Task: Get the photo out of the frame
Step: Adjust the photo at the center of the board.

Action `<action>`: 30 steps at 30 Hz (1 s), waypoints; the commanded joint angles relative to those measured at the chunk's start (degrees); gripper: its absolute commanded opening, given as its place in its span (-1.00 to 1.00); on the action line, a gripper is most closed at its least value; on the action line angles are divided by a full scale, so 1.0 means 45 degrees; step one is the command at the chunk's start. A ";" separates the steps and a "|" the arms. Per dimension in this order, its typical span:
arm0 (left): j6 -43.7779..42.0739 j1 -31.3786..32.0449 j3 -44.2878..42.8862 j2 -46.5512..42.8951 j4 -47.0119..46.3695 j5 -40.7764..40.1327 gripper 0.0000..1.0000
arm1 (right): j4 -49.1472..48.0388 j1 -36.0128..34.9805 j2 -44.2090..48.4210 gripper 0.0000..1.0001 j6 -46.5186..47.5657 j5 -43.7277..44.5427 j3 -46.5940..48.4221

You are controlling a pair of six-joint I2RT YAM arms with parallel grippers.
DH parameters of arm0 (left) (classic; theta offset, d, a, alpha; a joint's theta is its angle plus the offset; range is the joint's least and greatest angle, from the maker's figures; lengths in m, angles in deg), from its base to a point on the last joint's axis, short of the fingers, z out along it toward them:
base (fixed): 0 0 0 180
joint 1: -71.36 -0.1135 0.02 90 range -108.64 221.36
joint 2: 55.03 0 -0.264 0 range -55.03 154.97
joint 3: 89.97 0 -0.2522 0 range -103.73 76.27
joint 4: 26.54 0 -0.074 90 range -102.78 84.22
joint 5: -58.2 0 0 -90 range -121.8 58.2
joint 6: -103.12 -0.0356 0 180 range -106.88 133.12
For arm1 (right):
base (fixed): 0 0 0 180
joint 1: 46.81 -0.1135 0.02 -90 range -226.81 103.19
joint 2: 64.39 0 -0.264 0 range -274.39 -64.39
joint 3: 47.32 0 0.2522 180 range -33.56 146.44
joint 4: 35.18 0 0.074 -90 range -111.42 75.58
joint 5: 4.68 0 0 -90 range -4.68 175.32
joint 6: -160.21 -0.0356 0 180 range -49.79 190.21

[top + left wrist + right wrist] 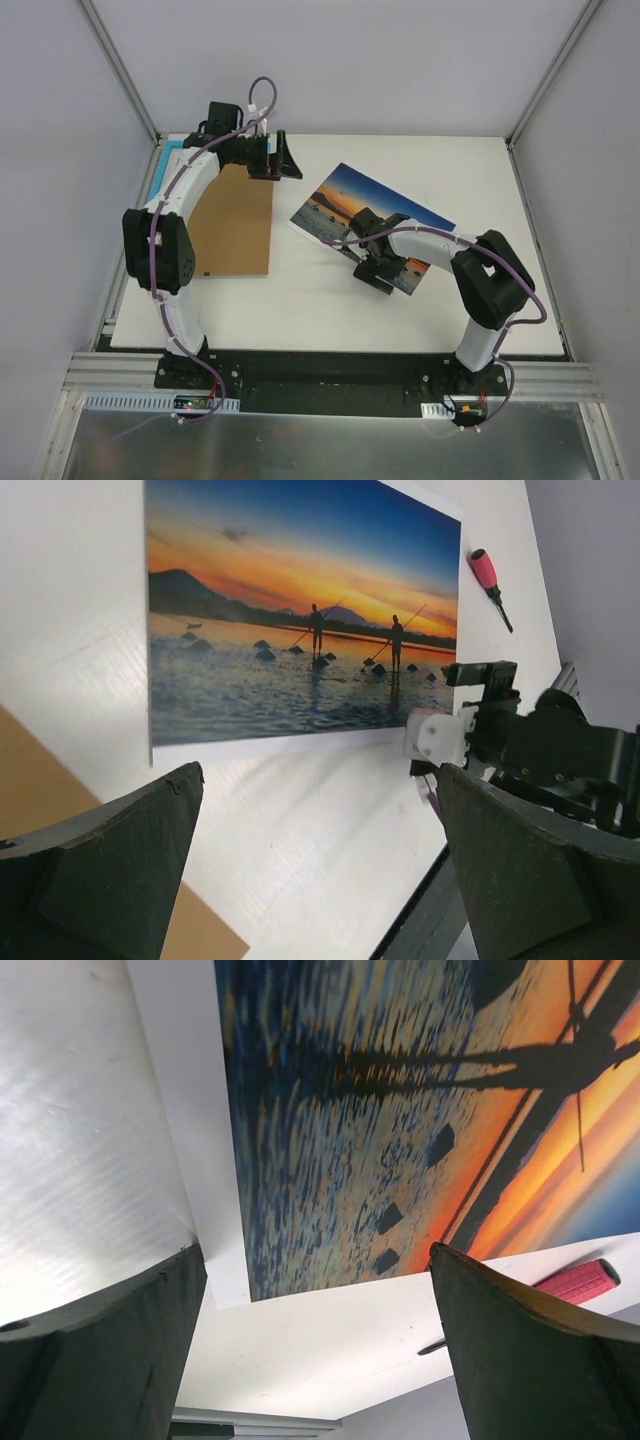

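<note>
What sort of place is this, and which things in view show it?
Probably a robotics lab test cell: a left arm and right arm bolted at a white table, plain walls on metal struts, one photo as prop.

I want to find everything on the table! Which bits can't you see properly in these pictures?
- Top view: the right arm covers part of the orange sunset photo print.
- Top view: the turquoise-blue rectangular picture frame is mostly hidden under the left arm and flat brown board.
- Right wrist view: the small red-handled screwdriver is partly hidden behind one dark jaw.
- Left wrist view: the photo's top is cut off by the picture's edge.
</note>
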 commanded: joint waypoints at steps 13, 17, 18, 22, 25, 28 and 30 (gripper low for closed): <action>0.0785 0.3165 -0.2929 0.5043 -0.0008 -0.1807 0.98 | -0.0394 0.1707 0.1176 0.92 0.0746 -0.0830 -0.1113; 0.0941 0.3303 -0.2520 0.5278 -0.0028 -0.2216 0.98 | -0.0648 0.1980 0.1332 0.92 0.0844 -0.0928 -0.1406; 0.0942 0.3322 -0.2383 0.5259 -0.0066 -0.2353 0.98 | -0.0706 0.2020 0.1333 0.92 0.0883 -0.0890 -0.1465; 0.0864 0.3439 -0.1466 0.5006 -0.0300 -0.2666 0.98 | -0.1019 0.2137 0.1411 0.92 0.0980 -0.0772 -0.1680; 0.0825 0.3615 -0.0841 0.4907 -0.0438 -0.2784 0.98 | -0.1214 0.2273 0.1430 0.92 0.1039 -0.0655 -0.1739; 0.0844 0.3790 -0.0352 0.4849 -0.0477 -0.2745 0.98 | -0.1448 0.2372 0.1430 0.92 0.1176 -0.0499 -0.1777; 0.0805 0.3888 -0.0117 0.4829 -0.0496 -0.2725 0.98 | -0.1585 0.2469 0.1430 0.92 0.1254 -0.0402 -0.1778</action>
